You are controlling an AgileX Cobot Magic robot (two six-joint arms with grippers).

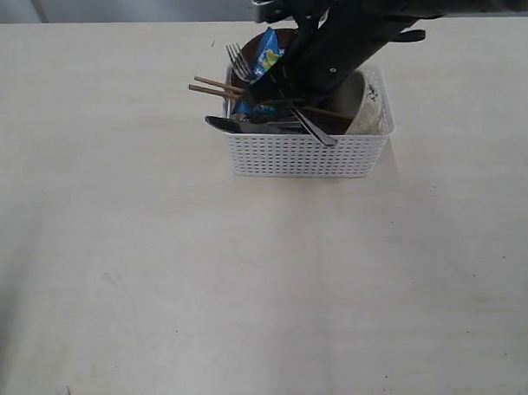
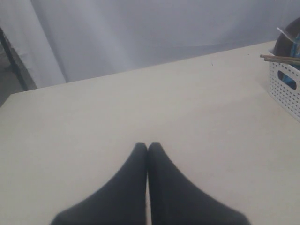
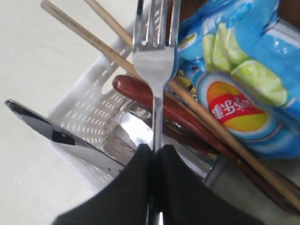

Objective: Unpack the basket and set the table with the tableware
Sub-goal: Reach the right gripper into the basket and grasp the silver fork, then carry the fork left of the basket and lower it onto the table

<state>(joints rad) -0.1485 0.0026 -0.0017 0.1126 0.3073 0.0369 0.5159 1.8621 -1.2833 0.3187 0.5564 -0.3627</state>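
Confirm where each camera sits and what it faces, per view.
Exterior: high, off the arms, angled down on table and basket; right arm extends into basket.
Left wrist: low over bare table, facing a grey backdrop; shut left gripper shows.
Right wrist: close above basket, facing fork clamped in right gripper.
Shared: all three show basket and chopsticks.

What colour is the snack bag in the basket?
The snack bag is blue with lime slices and a red-orange logo; clearest in the right wrist view.

The blue chip bag (image 3: 243, 61) carries a red band with white Chinese characters across a yellow disc; no other text is legible.
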